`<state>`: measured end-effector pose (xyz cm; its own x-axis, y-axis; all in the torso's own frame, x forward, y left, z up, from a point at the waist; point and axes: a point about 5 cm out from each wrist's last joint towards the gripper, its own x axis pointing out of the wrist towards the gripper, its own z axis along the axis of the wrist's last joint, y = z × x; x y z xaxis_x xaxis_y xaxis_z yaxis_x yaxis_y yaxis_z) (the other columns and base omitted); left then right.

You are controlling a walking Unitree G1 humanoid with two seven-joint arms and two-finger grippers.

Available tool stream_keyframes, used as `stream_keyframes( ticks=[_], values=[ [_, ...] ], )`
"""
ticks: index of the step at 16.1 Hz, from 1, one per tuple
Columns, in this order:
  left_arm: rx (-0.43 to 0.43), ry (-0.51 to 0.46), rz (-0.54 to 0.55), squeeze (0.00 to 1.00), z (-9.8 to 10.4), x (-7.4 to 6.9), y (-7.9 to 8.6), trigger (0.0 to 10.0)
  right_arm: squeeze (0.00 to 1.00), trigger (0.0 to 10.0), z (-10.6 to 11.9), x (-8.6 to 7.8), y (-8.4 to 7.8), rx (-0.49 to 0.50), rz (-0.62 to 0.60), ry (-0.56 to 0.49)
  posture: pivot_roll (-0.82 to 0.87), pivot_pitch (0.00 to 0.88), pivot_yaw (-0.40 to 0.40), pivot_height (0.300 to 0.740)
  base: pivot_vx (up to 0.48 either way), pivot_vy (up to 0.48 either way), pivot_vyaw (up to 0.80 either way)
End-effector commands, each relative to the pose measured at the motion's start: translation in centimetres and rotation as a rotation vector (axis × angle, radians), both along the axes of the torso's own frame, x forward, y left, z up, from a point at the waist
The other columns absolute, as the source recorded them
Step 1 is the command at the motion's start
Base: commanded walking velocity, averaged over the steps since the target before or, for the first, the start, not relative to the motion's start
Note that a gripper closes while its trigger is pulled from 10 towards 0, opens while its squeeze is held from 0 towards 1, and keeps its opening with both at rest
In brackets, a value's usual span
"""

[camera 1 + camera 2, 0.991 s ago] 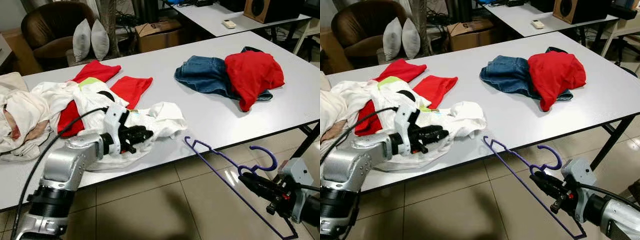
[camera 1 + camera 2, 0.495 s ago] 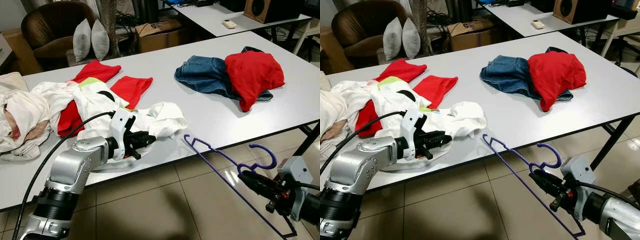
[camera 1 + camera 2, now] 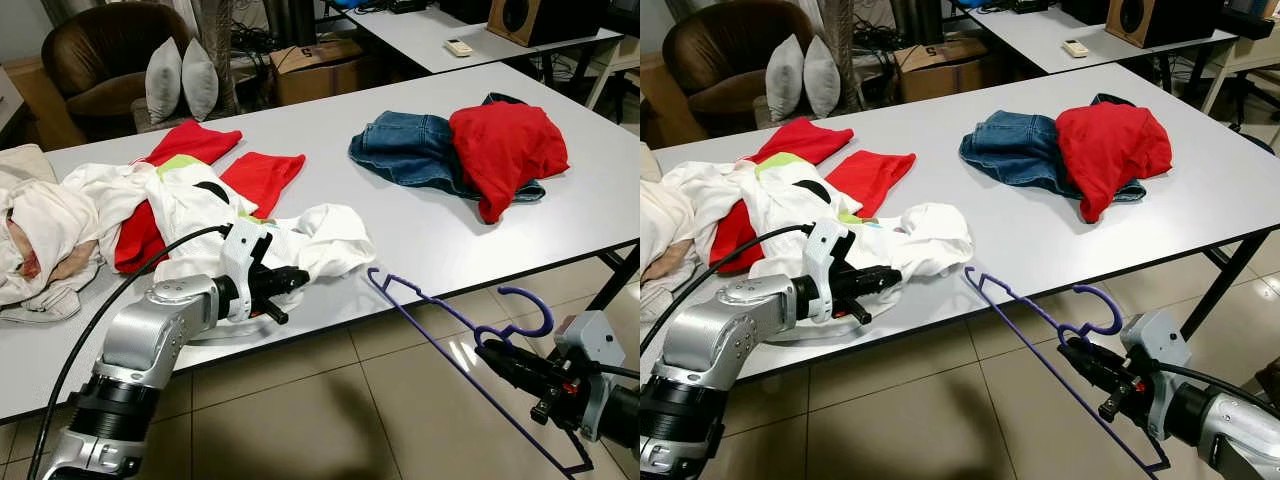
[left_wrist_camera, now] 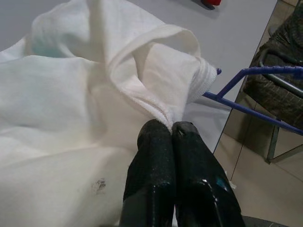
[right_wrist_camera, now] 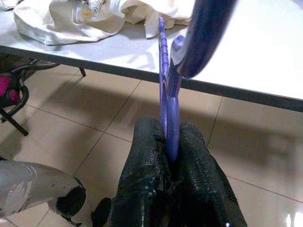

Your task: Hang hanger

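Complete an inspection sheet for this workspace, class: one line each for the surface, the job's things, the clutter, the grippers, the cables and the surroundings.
Surface: white table, tiled floor before its near edge.
Job's things: purple hanger held off the table over the floor; white garment at the near edge.
Clutter: red cloths and pale clothes at the robot's left; jeans with a red top on them at its right.
Grippers: left gripper shut on a fold of the white garment; right gripper shut on the hanger below its hook.
Cables: black cable along the left arm.
Surroundings: brown armchair, two grey cushions, cardboard box, second table.
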<state>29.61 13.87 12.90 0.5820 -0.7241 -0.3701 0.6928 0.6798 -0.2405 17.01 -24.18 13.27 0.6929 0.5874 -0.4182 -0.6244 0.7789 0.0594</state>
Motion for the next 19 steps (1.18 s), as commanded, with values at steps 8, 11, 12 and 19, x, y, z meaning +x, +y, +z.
stream_keyframes(
  ticks=[8, 11, 12, 19],
  values=[
    [0.271, -0.313, -0.066, 0.00, 2.0, 1.5, 1.0, 0.0, 0.00, 10.0, 3.8, 2.5, -2.1, 0.025, -0.134, -0.209, -0.26, 0.000, 0.109, 0.740, 0.000, 0.000, 0.00],
    [0.341, -0.384, -0.098, 0.00, 2.9, 1.9, 1.1, 0.0, 0.00, 10.0, 4.9, 2.1, 1.5, 0.157, 0.106, -0.219, -0.27, 0.000, 0.112, 0.740, 0.000, 0.000, 0.00],
    [0.336, -0.410, -0.088, 0.00, 3.2, 2.2, 1.0, 0.0, 0.00, 10.0, 4.5, 2.0, 2.4, 0.164, 0.155, -0.189, -0.27, 0.000, 0.113, 0.740, 0.000, 0.000, 0.00],
    [0.253, -0.493, -0.179, 0.00, 5.2, 1.6, 0.0, 0.0, 0.00, 10.0, 2.2, 4.3, 4.5, 0.158, 0.193, -0.109, -0.26, 0.000, 0.097, 0.740, 0.000, 0.000, 0.00]
  ],
)
